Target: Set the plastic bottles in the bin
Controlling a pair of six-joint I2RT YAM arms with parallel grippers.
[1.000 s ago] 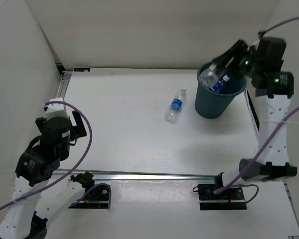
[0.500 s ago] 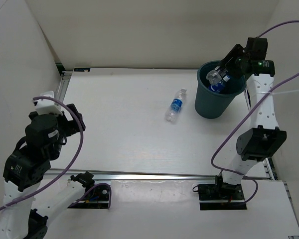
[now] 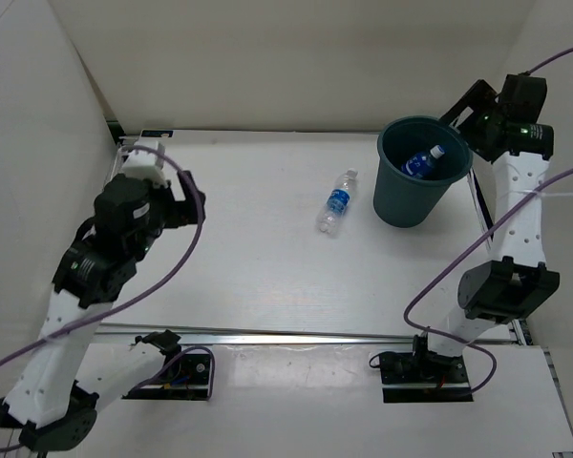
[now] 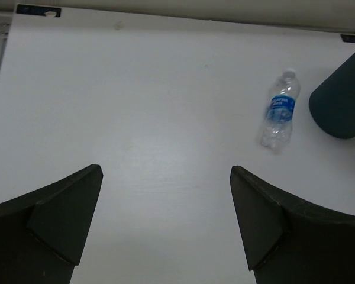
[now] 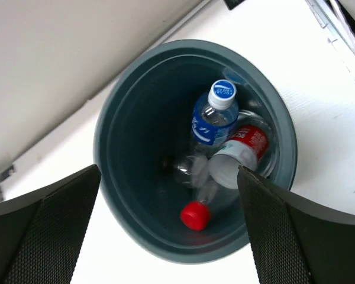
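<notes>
Loose bottle [image 4: 279, 111] lies on the table just beside the bin [image 5: 127, 112]; left gripper [image 4: 165, 170] hangs wide open, empty, well short of it; I'd straddle the label crosswise so it can't roll; right gripper [image 5: 168, 171] gapes empty over the bin; inside, blue bottle [image 5: 210, 115], red bottle [image 5: 239, 148], maybe more.

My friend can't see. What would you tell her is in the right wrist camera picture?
Looking straight down into the teal bin, a blue-label bottle and a red-label bottle with a red cap are inside. The right gripper hangs open above it.
</notes>
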